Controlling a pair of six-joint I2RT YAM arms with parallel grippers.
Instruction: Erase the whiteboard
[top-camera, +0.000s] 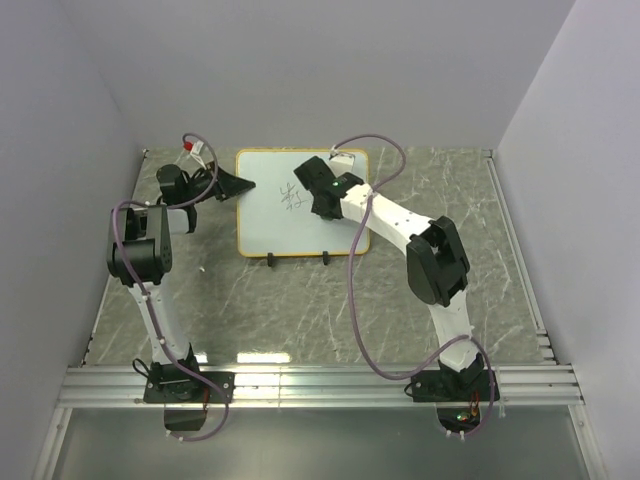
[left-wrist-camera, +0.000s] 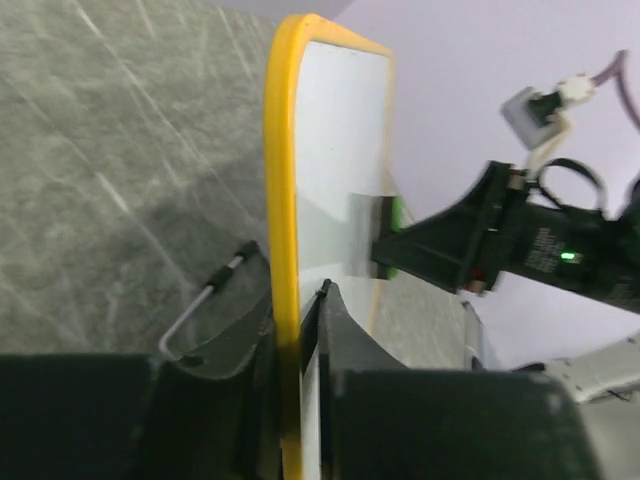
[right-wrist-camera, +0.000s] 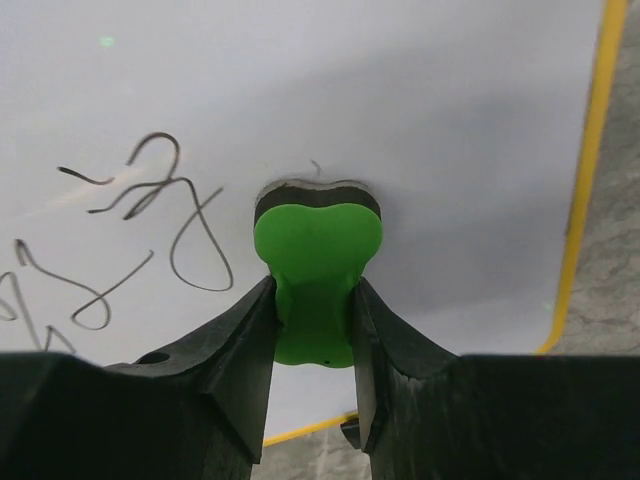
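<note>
The whiteboard (top-camera: 275, 225), white with an orange-yellow frame and two black feet, lies at the back centre of the table with black scribbles (top-camera: 292, 198) in its middle. My left gripper (top-camera: 240, 184) is shut on the board's left edge; in the left wrist view its jaws pinch the yellow frame (left-wrist-camera: 283, 250). My right gripper (top-camera: 318, 205) is shut on a small green eraser (right-wrist-camera: 315, 265), whose dark pad presses on the board just right of the scribbles (right-wrist-camera: 150, 230). The eraser also shows in the left wrist view (left-wrist-camera: 393, 212).
The grey marbled table (top-camera: 300, 310) spreads around the board. Purple-white walls close the back and both sides. Cables loop off both arms, one across the board's right edge (top-camera: 362, 215). A metal rail (top-camera: 320, 385) runs along the near edge.
</note>
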